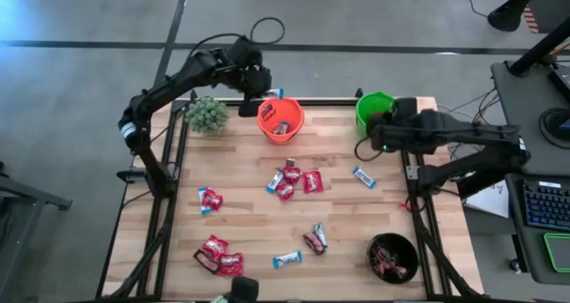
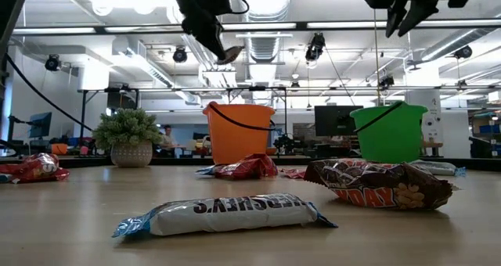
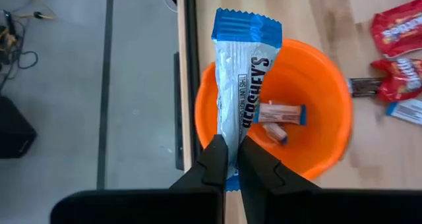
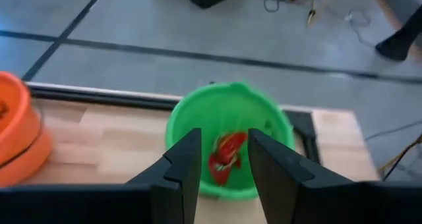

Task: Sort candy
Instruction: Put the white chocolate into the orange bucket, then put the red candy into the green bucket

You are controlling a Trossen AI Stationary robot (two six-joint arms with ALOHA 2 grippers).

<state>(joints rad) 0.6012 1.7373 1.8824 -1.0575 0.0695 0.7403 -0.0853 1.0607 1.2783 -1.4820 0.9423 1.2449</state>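
Left gripper [image 3: 227, 159] is clamped on the end of a blue-and-white Hershey's bar [image 3: 247, 92], hanging over the orange bucket [image 1: 280, 118] at the table's 12 o'clock edge. The bar's long axis runs straight out from the fingertips, free blue crimped end pointing away from the gripper; that tip stops short of the far rim, so the bar slants down toward the bucket mouth instead of spanning it. Main risk: let go like this and the bar could catch the rim or tip out over the table's back edge to the floor, so it likely needs to be over centre first. The pinch sits only on the end seal, so the bar could also swing or slip. Two small sweets already lie inside. Right gripper [image 4: 223, 159] hangs over the green bucket [image 4: 227, 135] at about 1 o'clock, fingers apart and holding nothing; a red packet [image 4: 225, 157] shows in the bucket between them. Risk there is low: possibly clipping the bucket's rim. Remaining candy is scattered from mid-table toward 6 o'clock.
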